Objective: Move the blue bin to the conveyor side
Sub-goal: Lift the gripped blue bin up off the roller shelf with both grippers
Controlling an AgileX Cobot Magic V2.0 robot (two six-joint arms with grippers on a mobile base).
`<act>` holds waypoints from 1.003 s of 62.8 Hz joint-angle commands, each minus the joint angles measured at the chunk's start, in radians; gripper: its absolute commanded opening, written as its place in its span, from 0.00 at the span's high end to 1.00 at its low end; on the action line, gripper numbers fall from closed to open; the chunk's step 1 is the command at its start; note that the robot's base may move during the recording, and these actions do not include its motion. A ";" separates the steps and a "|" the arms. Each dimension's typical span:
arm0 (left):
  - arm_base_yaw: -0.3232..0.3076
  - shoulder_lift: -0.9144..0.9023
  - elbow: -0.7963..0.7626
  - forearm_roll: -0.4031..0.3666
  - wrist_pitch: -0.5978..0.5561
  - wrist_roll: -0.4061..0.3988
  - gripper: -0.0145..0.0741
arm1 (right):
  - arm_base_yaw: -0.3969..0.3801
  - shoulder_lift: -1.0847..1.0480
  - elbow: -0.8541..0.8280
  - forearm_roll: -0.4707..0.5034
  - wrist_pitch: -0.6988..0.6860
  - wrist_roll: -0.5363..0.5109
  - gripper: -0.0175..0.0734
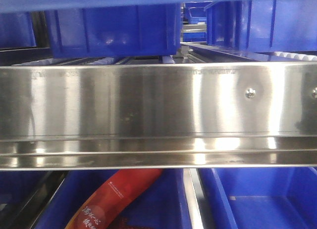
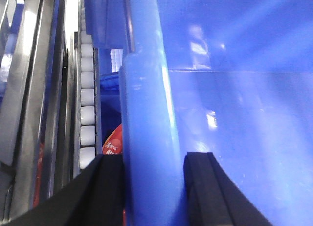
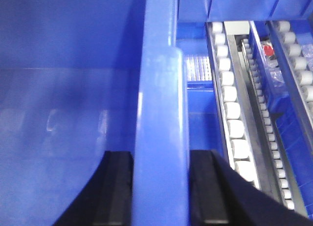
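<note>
The blue bin fills both wrist views with its glossy inner wall and thick rolled rim. My left gripper (image 2: 154, 187) is shut on the blue bin's rim (image 2: 146, 113), with one black finger on the outside and one inside. On the opposite side, the rim (image 3: 159, 89) runs between the two black fingers of my right gripper (image 3: 160, 187), which is also shut on it. The conveyor side is in view in both wrist frames. In the front view neither gripper shows.
A shiny stainless-steel rack rail (image 1: 158, 115) crosses the front view close up. Other blue crates (image 1: 114, 30) stand on the rack behind it, and more (image 1: 262, 199) sit below, one holding a red packet (image 1: 119, 194). White roller tracks (image 2: 87, 113) (image 3: 230, 108) run beside the bin.
</note>
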 commanded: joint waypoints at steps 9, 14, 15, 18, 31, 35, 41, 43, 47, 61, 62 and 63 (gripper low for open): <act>-0.007 -0.034 -0.012 -0.010 -0.030 0.013 0.86 | 0.000 -0.031 -0.015 -0.001 -0.090 -0.005 0.89; -0.007 -0.034 -0.012 -0.010 -0.035 0.013 0.86 | 0.000 -0.031 -0.015 0.001 -0.090 -0.005 0.89; -0.007 -0.034 -0.012 -0.010 -0.035 0.013 0.86 | 0.000 -0.031 -0.015 0.001 -0.090 -0.005 0.89; -0.007 -0.034 -0.012 -0.010 -0.035 0.013 0.86 | 0.000 -0.031 -0.015 0.002 -0.090 -0.005 0.89; -0.007 -0.034 -0.012 -0.010 -0.035 0.013 0.86 | 0.000 -0.031 -0.015 0.001 -0.090 -0.005 0.89; -0.007 -0.034 -0.012 -0.010 -0.035 0.013 0.86 | 0.000 -0.031 -0.015 0.001 -0.090 -0.005 0.89; -0.007 -0.034 -0.012 -0.010 -0.035 0.013 0.86 | 0.000 -0.031 -0.015 0.001 -0.090 -0.005 0.89; -0.007 -0.034 -0.012 -0.010 -0.035 0.013 0.86 | 0.000 -0.031 -0.015 0.001 -0.090 -0.005 0.89; -0.007 -0.034 -0.012 -0.010 -0.035 0.013 0.86 | 0.000 -0.031 -0.015 0.001 -0.090 -0.005 0.89; -0.007 -0.034 -0.012 -0.010 -0.038 0.013 0.86 | 0.000 -0.031 -0.015 0.001 -0.090 -0.005 0.89; -0.007 -0.034 -0.012 -0.010 -0.038 0.013 0.86 | 0.000 -0.031 -0.015 0.001 -0.090 -0.005 0.89; -0.007 -0.034 -0.012 -0.010 -0.038 0.013 0.86 | 0.000 -0.031 -0.015 0.001 -0.090 -0.005 0.89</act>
